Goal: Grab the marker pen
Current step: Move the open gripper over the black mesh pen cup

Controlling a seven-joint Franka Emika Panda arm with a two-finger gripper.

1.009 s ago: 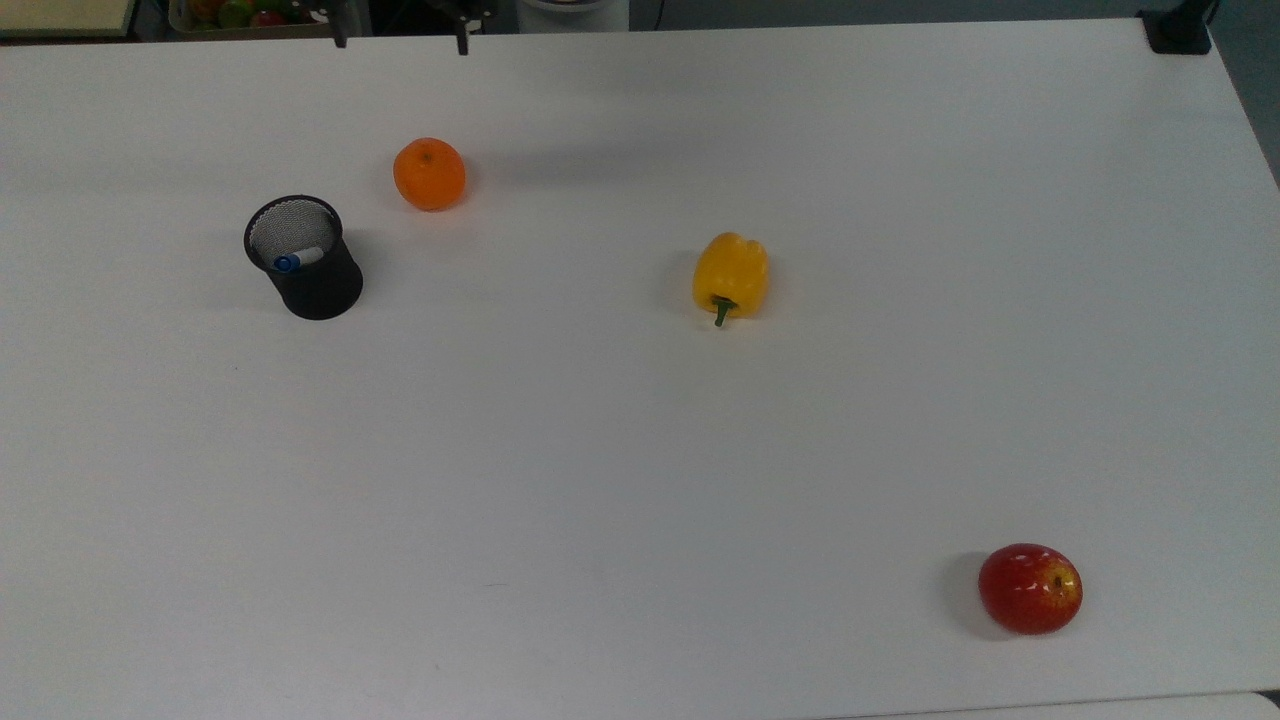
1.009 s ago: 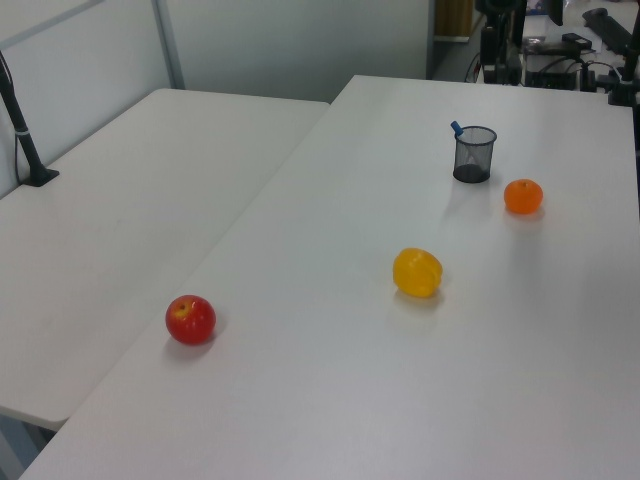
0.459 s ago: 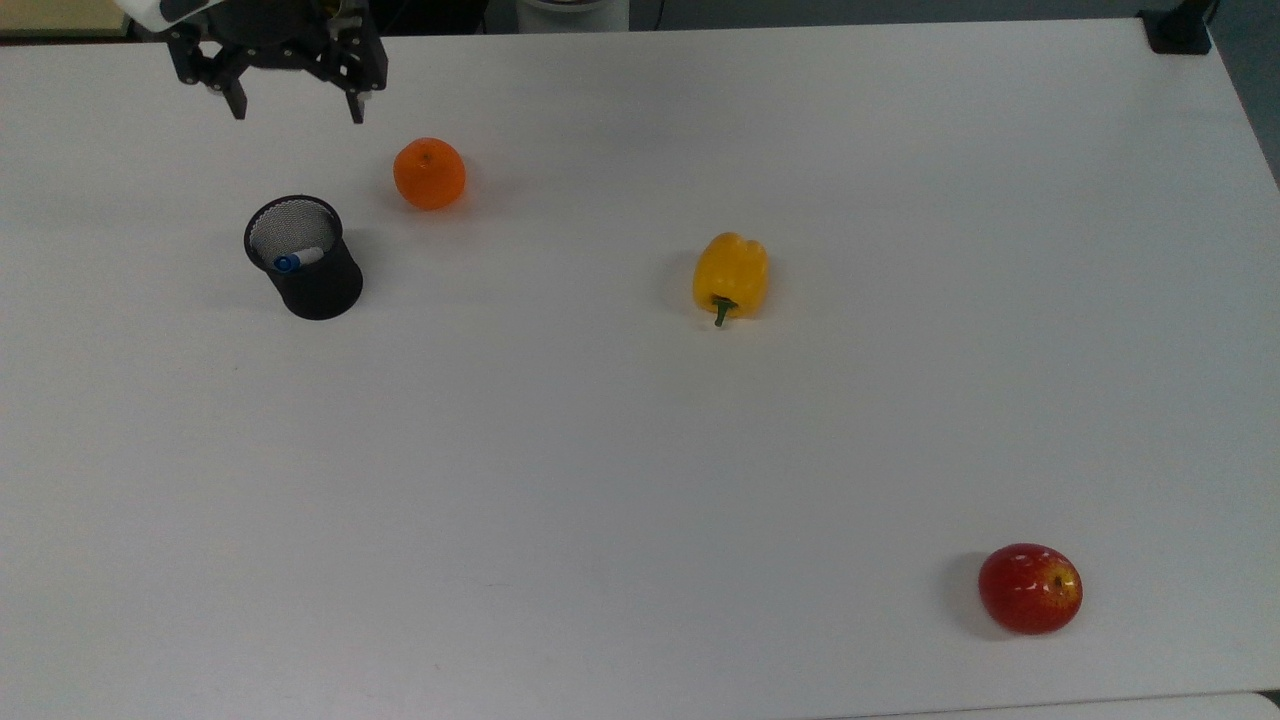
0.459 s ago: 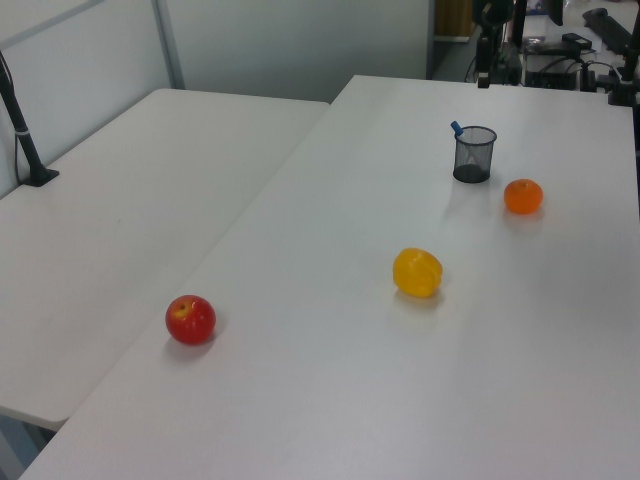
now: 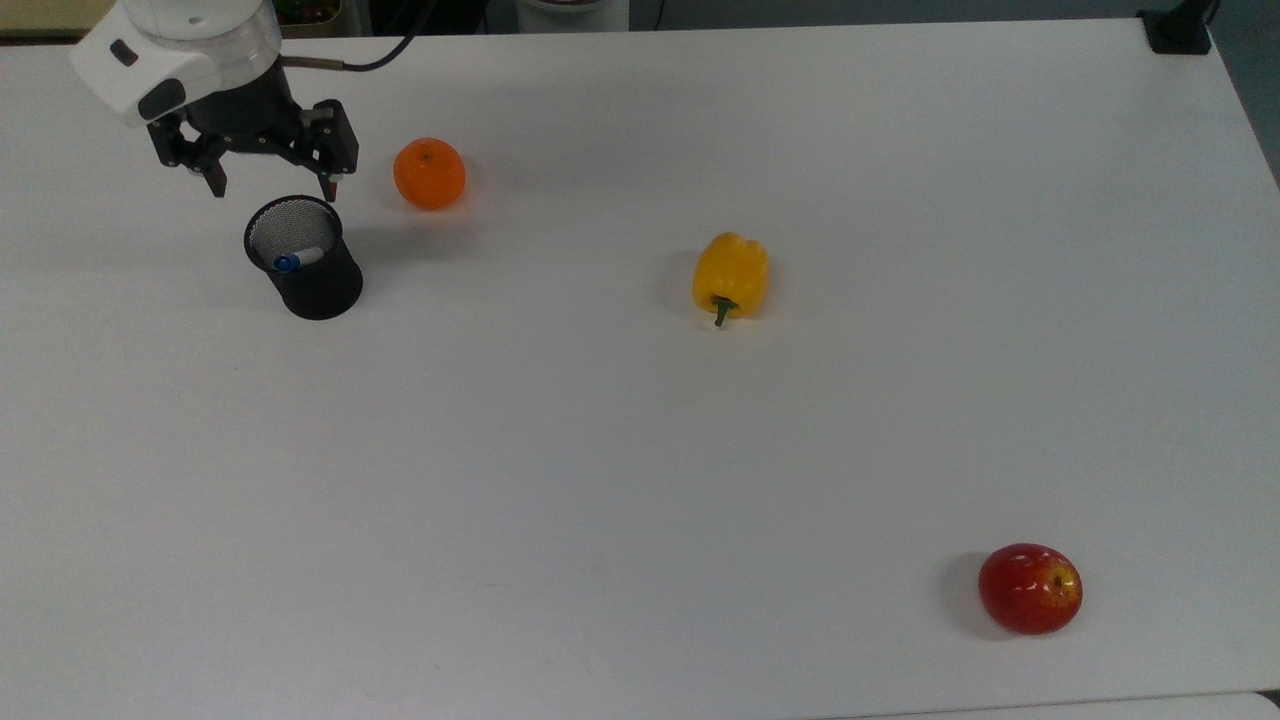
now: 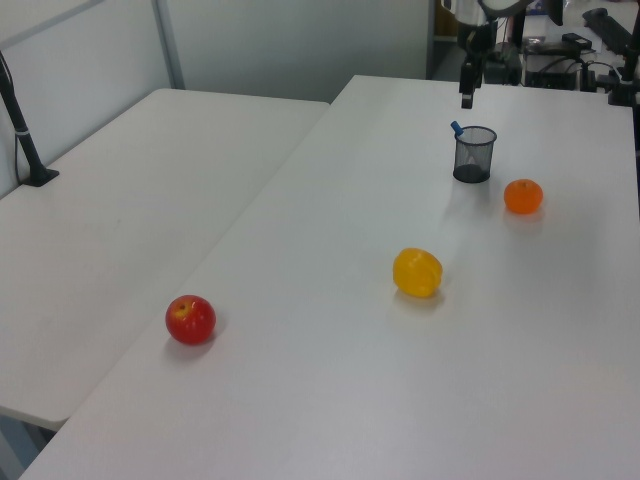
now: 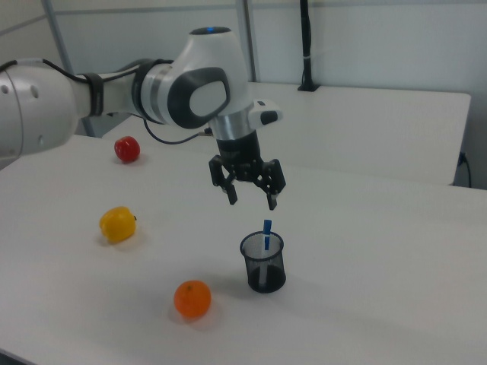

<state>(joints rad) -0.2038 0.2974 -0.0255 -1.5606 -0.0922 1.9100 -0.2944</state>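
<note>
Above the far rim of the black mesh cup hangs the black two-finger gripper, fingers spread wide, holding nothing. Slim white marker pen w/ blue cap stands tilted inside cup, cap up. Round orange fruit sits near, at the right view's left.

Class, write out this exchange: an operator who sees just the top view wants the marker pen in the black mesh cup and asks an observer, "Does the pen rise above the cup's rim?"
Observer: Yes. In the right view the white marker pen with a blue cap pokes up above the rim of the black mesh cup.
Operator: Is the claw touching it?
Observer: No. The right view shows the open claw hanging higher than the cap, with a gap between them.
</note>
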